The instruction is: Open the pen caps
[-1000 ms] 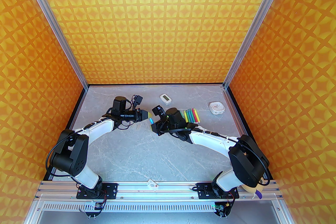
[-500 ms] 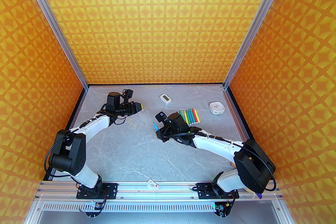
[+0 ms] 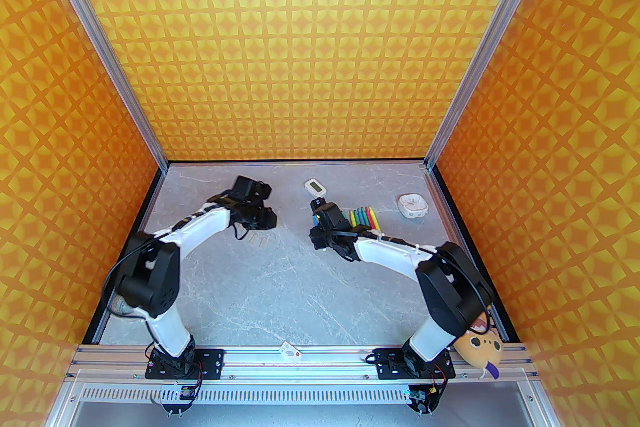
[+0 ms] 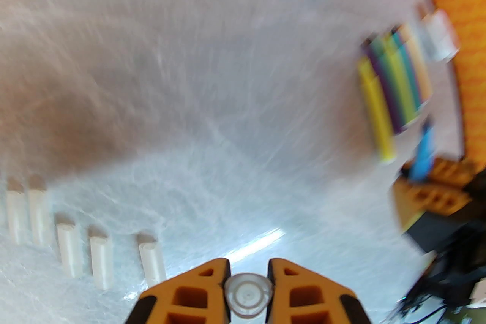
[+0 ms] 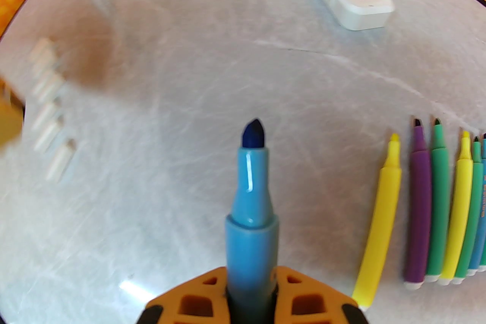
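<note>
Step in hand, by the look of things: setting down the two halves of a pen already pulled apart. Clamped shut in the left gripper (image 4: pixel 248 290), a pale translucent cap (image 4: pixel 248 296), seen end-on between the orange fingers (image 4: pixel 216 273). Clamped in the right gripper (image 5: pixel 250 301), the blue pen (image 5: pixel 250 193), held around the barrel, dark tip bare and aimed at 12 o'clock in the right wrist view. On the surface (image 5: pixel 182 60), at 9 to 10 o'clock from the left gripper and near it, a tidy line of at least six loose caps (image 4: pixel 100 258), lying side by side. At 2 o'clock from the right gripper, a row of pens (image 5: pixel 436 208) lying flat and close-packed, tips bare, a yellow one nearest. Next move, most likely a double put-down: bring the held cap down at the gripper-side end of the cap line, parallel to its neighbours, then let go gently enough to stop any rolling; carry the blue pen toward 2 o'clock, lay it alongside the yellow one, tip facing the same way, and release without nudging the row. Capped pens yet to do: impossible to tell, with the far end of the row cut off in the right wrist view and too small from above. Much blur in the left wrist view, so exact cap spacing uncertain.
</note>
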